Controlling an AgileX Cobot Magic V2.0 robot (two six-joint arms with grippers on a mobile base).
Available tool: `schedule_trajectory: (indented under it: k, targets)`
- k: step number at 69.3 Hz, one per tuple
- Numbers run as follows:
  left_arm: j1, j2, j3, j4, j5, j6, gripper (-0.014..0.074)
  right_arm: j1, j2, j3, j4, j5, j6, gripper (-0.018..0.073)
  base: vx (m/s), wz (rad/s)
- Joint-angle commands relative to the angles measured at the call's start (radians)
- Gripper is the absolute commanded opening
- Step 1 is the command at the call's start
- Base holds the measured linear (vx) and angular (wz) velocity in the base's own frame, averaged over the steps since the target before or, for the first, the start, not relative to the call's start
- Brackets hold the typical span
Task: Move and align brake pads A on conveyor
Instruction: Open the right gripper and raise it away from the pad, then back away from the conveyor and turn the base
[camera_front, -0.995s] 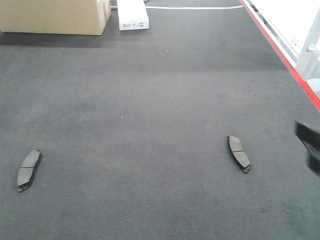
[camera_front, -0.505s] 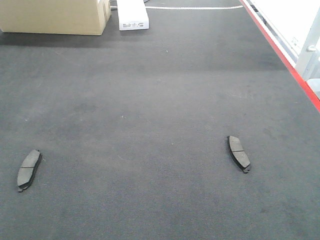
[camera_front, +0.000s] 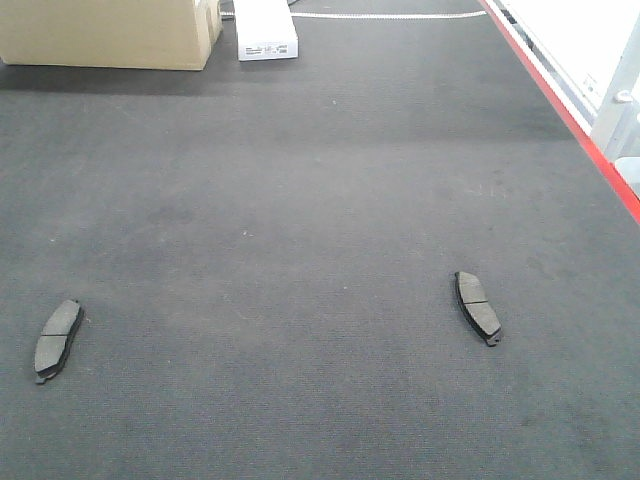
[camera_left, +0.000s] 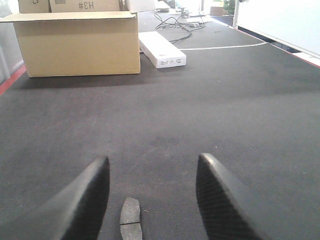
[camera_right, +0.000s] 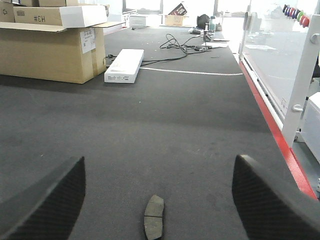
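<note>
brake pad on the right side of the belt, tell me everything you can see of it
The right brake pad is a small, flat, dark-grey arc with a thin groove across its middle and a small nub at its near end. Its surface looks matte and slightly speckled. It lies flat on the conveyor, its long axis running roughly away from the front camera, and only the belt touches it. In the right wrist view it lies on the belt below the wide-open right gripper, ungripped.

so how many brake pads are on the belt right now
2. The left brake pad lies near-left on the conveyor; the right brake pad lies near-right. More may sit out of view.
</note>
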Motion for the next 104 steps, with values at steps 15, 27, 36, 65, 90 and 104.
schedule_trajectory:
  k: [15, 27, 36, 65, 90, 104]
  targets:
    - [-0.001, 0.008, -0.022, -0.01, -0.081, -0.006, 0.0388, -0.006, 0.012, -0.022, 0.0, -0.079, -0.011, 0.057, 0.0, 0.0]
    - [-0.001, 0.008, -0.022, -0.01, -0.081, -0.006, 0.0388, -0.006, 0.012, -0.022, 0.0, -0.079, -0.011, 0.057, 0.0, 0.0]
    - [-0.001, 0.008, -0.022, -0.01, -0.081, -0.006, 0.0388, -0.006, 0.012, -0.022, 0.0, -0.079, -0.011, 0.057, 0.0, 0.0]
    - [-0.001, 0.008, -0.022, -0.01, -0.081, -0.006, 0.0388, -0.006, 0.015, -0.022, 0.0, -0.079, -0.011, 0.057, -0.2, 0.03]
    - [-0.001, 0.008, -0.022, -0.01, -0.081, -0.006, 0.0388, -0.006, 0.015, -0.022, 0.0, -0.079, -0.011, 0.057, -0.43, -0.01]
    - [-0.001, 0.008, -0.022, -0.01, -0.081, -0.006, 0.0388, -0.006, 0.015, -0.022, 0.0, -0.079, -0.011, 0.057, -0.45, -0.04]
